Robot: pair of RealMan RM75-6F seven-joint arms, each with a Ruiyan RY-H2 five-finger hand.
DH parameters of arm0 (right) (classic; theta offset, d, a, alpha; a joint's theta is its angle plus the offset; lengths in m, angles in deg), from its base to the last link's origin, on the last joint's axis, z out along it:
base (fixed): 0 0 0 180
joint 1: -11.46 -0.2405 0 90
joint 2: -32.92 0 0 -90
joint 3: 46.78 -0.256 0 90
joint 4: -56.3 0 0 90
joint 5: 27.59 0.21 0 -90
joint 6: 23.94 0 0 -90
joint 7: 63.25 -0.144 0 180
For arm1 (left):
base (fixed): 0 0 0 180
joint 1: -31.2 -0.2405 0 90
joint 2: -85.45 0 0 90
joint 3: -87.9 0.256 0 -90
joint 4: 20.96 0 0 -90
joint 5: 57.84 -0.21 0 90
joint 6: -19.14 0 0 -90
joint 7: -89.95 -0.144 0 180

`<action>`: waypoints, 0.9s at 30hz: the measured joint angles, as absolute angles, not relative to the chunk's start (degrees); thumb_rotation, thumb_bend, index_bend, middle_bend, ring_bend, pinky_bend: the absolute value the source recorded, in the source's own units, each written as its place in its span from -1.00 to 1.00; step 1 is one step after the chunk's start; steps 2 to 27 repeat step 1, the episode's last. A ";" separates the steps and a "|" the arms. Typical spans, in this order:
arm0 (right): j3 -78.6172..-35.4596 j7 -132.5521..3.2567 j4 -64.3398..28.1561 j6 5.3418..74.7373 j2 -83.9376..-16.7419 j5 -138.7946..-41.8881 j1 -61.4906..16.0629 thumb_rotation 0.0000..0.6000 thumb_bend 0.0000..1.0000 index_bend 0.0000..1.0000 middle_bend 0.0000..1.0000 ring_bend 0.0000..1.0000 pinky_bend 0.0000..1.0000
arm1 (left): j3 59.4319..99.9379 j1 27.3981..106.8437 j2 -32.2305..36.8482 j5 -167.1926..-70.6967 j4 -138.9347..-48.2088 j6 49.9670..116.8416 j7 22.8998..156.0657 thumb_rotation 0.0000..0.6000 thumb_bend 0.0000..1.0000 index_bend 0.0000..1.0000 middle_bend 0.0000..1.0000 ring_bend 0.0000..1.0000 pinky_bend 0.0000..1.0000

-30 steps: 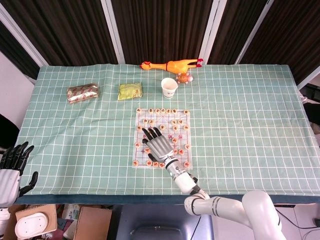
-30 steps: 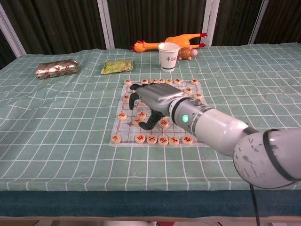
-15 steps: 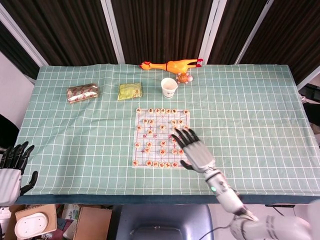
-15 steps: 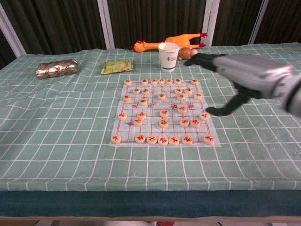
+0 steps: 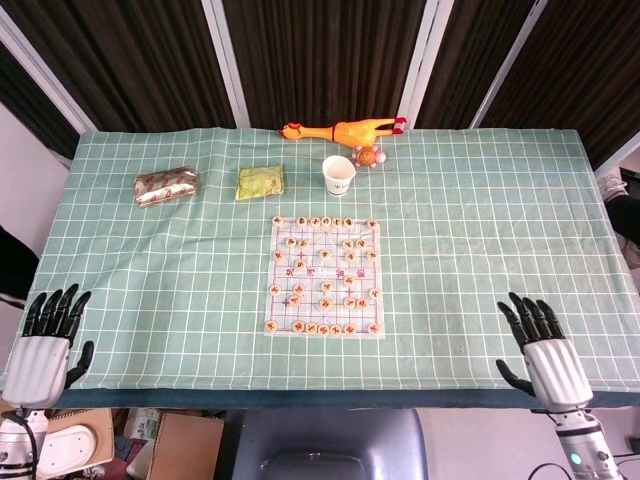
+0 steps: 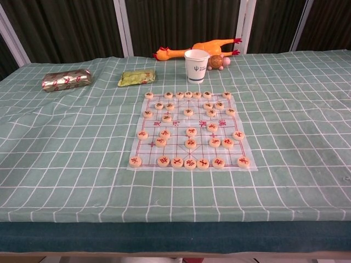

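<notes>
A Chinese chess board (image 5: 310, 255) (image 6: 175, 143) lies in the middle of the green checked cloth, with several round wooden pieces (image 6: 190, 143) spread over it. In the head view my right hand (image 5: 548, 356) is at the near right edge of the table, fingers spread, holding nothing. At the near left corner is my left hand (image 5: 45, 350), also flat with fingers apart and empty. Neither hand shows in the chest view. Both are far from the board.
A white paper cup (image 5: 339, 175) (image 6: 197, 66) stands behind the board. A rubber chicken (image 5: 340, 130) (image 6: 197, 47) and a small round toy (image 5: 371, 156) lie at the far edge. A yellow-green packet (image 5: 261, 182) and a foil-wrapped bar (image 5: 166, 185) lie to the far left.
My right hand left the board, swung right and drew back to the table's near right edge. My left hand sank a little at the near left corner. The pieces look unmoved.
</notes>
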State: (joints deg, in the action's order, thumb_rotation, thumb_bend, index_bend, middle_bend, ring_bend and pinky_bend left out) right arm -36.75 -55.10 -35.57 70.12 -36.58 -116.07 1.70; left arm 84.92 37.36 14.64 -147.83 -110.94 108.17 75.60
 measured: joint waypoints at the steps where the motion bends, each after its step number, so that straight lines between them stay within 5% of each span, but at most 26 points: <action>1: -36.81 -56.19 -35.19 71.02 -36.26 -116.96 2.71 1.00 -0.19 -1.00 -1.00 -1.00 -1.00 | 84.83 37.51 14.73 -147.74 -110.93 107.95 76.00 1.00 -0.11 -1.00 -1.00 -1.00 -0.99; 27: -36.81 -56.19 -35.19 71.02 -36.26 -116.96 2.71 1.00 -0.19 -1.00 -1.00 -1.00 -1.00 | 84.83 37.51 14.73 -147.74 -110.93 107.95 76.00 1.00 -0.11 -1.00 -1.00 -1.00 -0.99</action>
